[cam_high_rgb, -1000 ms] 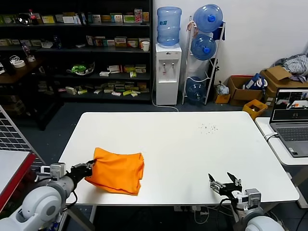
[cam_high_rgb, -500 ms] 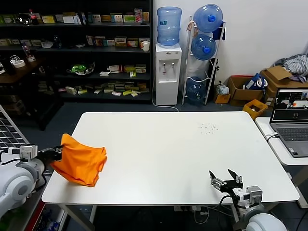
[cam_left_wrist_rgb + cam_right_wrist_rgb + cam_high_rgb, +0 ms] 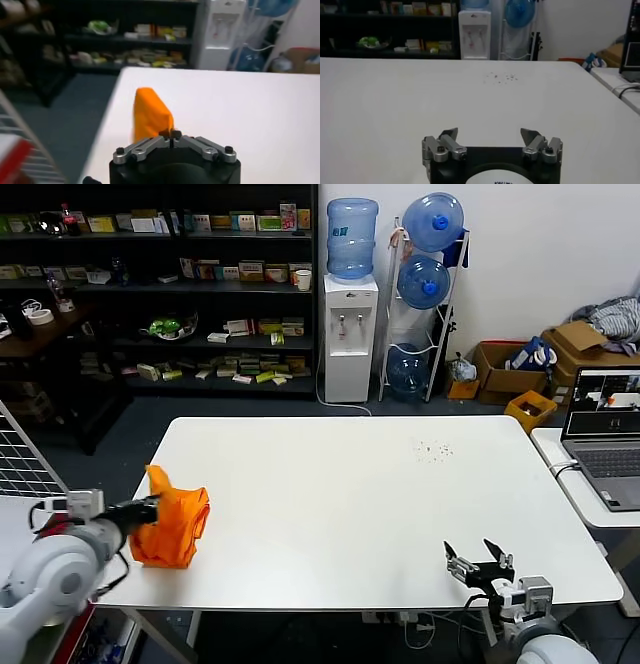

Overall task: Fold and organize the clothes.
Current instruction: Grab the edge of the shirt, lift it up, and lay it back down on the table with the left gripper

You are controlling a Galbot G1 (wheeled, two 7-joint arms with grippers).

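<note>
One thing on the table: a bright orange T-shirt (image 3: 172, 527), bunched into a small lump.
Where the shirt is: on the white table (image 3: 380, 504), close to its left edge and near the front left corner.
Shirt shape: one corner sticks up in a point; the rest sags down onto the table top.
Left gripper (image 3: 150, 509): pinched tight on the shirt, at the shirt's left side.
Left arm: it reaches in from beyond the table's left edge, low and nearly flat, pointing to the right.
Right gripper (image 3: 479, 563): spread wide and holding nothing.
Right arm: it sits at the table's front edge, near the front right corner, well apart from the shirt.
Open room: most of the table top is bare white, from the shirt all the way across to the right edge.
Little specks (image 3: 433, 450): a few dark crumbs lie on the far right part of the table.
Beside the table: a laptop (image 3: 606, 439) rests on another small table just past the right edge.
Behind the table: dark shelves (image 3: 160, 284) and a water cooler (image 3: 349, 334) stand against the back, well apart from the table.
Left wrist view: the shirt (image 3: 150, 116) stands up like a small orange hill right at the shut fingertips (image 3: 172, 136).
Right wrist view: both fingers (image 3: 448, 138) stand apart over bare table, and the shirt does not show here.
</note>
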